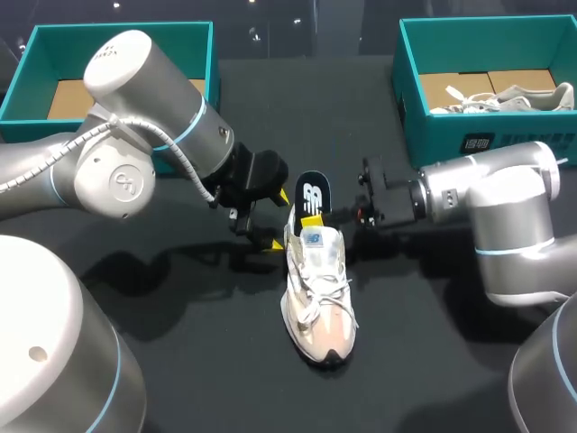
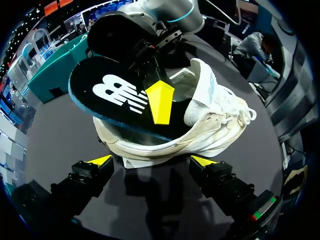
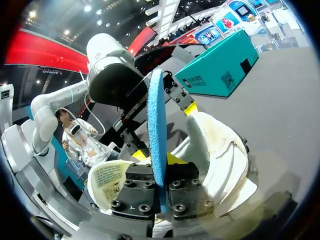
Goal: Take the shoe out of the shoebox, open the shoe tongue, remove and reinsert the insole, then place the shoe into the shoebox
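A white and beige shoe (image 1: pixel 317 293) lies on the black table, toe toward the front. Its black insole (image 1: pixel 312 193) with a white logo sticks up out of the heel opening. My right gripper (image 1: pixel 311 217) is shut on the insole (image 3: pixel 156 125), which stands edge-on between its fingers (image 3: pixel 137 187) just above the shoe (image 3: pixel 222 155). My left gripper (image 2: pixel 151 162) is open just left of the shoe's heel (image 2: pixel 150 147), its yellow tips both on that side of it and not touching. In the left wrist view the insole (image 2: pixel 112 95) shows with a right fingertip (image 2: pixel 160 100) pressed on it.
A teal shoebox (image 1: pixel 424 122) at the back right holds another white shoe (image 1: pixel 505 97). A second teal box (image 1: pixel 36 54) at the back left shows only its cardboard floor. My left arm's elbow (image 1: pixel 117 171) bulks over the left of the table.
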Controlling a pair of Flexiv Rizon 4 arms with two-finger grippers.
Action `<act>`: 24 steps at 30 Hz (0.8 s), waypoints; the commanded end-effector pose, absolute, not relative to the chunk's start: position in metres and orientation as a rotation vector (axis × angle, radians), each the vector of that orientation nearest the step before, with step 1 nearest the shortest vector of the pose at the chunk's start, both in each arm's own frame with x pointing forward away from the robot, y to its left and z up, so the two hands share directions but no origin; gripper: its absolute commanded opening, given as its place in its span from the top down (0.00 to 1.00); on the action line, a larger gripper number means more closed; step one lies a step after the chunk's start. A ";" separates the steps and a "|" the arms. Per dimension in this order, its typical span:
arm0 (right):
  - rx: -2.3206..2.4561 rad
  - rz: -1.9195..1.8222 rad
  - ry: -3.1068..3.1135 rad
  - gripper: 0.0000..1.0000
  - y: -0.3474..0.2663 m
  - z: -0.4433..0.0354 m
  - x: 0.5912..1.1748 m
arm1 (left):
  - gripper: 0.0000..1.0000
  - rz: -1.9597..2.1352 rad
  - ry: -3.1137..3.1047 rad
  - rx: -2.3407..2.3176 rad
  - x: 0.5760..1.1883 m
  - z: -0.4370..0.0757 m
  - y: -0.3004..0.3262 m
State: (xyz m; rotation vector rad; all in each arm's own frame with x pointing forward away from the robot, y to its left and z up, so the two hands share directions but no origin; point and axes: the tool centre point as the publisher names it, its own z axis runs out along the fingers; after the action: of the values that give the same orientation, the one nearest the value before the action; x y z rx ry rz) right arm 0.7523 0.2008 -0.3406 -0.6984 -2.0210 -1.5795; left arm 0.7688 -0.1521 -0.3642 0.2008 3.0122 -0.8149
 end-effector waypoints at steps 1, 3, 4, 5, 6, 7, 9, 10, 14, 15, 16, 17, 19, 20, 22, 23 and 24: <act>-0.713 -1.597 -2.048 0.82 0.200 -0.333 0.745 | 0.00 -0.811 3.013 0.201 0.769 -0.365 -0.153; -0.692 -1.616 -2.055 0.70 0.200 -0.329 0.747 | 0.00 -0.811 3.013 0.201 0.769 -0.365 -0.153; -0.675 -1.623 -2.062 0.65 0.201 -0.326 0.749 | 0.00 -0.811 3.013 0.201 0.769 -0.365 -0.153; -0.665 -1.625 -2.071 0.65 0.202 -0.323 0.751 | 0.00 -0.811 3.013 0.201 0.769 -0.365 -0.153; -0.655 -1.629 -2.076 0.65 0.202 -0.321 0.753 | 0.00 -0.811 3.013 0.201 0.769 -0.365 -0.153; -0.649 -1.630 -2.077 0.65 0.202 -0.319 0.755 | 0.00 -0.811 3.013 0.201 0.769 -0.365 -0.153; -0.640 -1.630 -2.089 0.67 0.201 -0.316 0.760 | 0.00 -0.811 3.013 0.201 0.769 -0.365 -0.153; -0.635 -1.629 -2.095 0.67 0.200 -0.314 0.764 | 0.00 -0.811 3.013 0.201 0.769 -0.365 -0.153; -0.634 -1.631 -2.132 0.69 0.197 -0.308 0.775 | 0.00 -0.811 3.013 0.201 0.769 -0.365 -0.153; -0.637 -1.632 -2.137 0.70 0.196 -0.307 0.779 | 0.00 -0.811 3.013 0.201 0.769 -0.365 -0.153; -0.636 -1.635 -2.138 0.71 0.195 -0.306 0.782 | 0.00 -0.811 3.013 0.201 0.769 -0.365 -0.153; -0.634 -1.641 -2.134 0.73 0.194 -0.306 0.785 | 0.00 -0.811 3.013 0.201 0.769 -0.365 -0.153; -0.646 -1.641 -2.131 0.98 0.194 -0.308 0.789 | 0.00 -0.811 3.013 0.201 0.769 -0.365 -0.153; -0.645 -1.638 -2.126 1.00 0.194 -0.309 0.790 | 0.00 -0.811 3.013 0.201 0.769 -0.365 -0.153; -0.649 -1.628 -2.119 1.00 0.197 -0.312 0.788 | 0.00 -0.811 3.013 0.201 0.769 -0.365 -0.153; -0.655 -1.618 -2.114 1.00 0.198 -0.315 0.786 | 0.00 -0.811 3.013 0.201 0.769 -0.365 -0.153; -0.665 -1.606 -2.110 1.00 0.199 -0.318 0.784 | 0.00 -0.811 3.013 0.201 0.769 -0.365 -0.153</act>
State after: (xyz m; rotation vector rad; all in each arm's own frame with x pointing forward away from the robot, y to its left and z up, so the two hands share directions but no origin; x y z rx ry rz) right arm 0.7849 0.1934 -0.3109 -0.6616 -2.1091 -1.6236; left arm 0.7688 -0.1521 -0.3642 0.2008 3.0122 -0.8149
